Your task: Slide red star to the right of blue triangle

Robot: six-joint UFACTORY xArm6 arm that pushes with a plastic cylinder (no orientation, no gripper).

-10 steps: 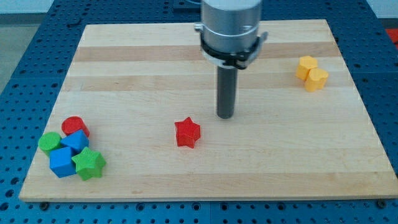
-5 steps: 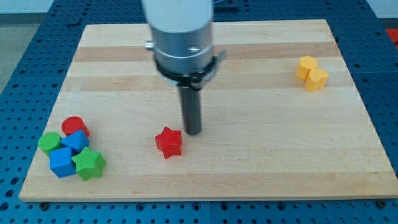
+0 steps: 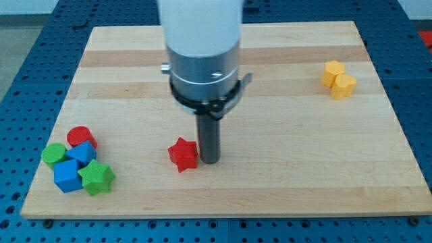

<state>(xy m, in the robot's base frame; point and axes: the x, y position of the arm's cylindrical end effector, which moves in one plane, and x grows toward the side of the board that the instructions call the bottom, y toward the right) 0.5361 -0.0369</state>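
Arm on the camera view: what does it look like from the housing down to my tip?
At the top is a white cylindrical housing, cut off by the view's top edge. Below it sits a silver-grey metal cylinder, ringed at its base by a thin black clamp band with small tabs. A straight dark grey rod runs down to my tip. No cables or markings show.

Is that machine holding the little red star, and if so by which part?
Nothing is held. The arm ends in a plain rod; my tip stands on the board right beside the red star, at its right side in the view, only able to push.
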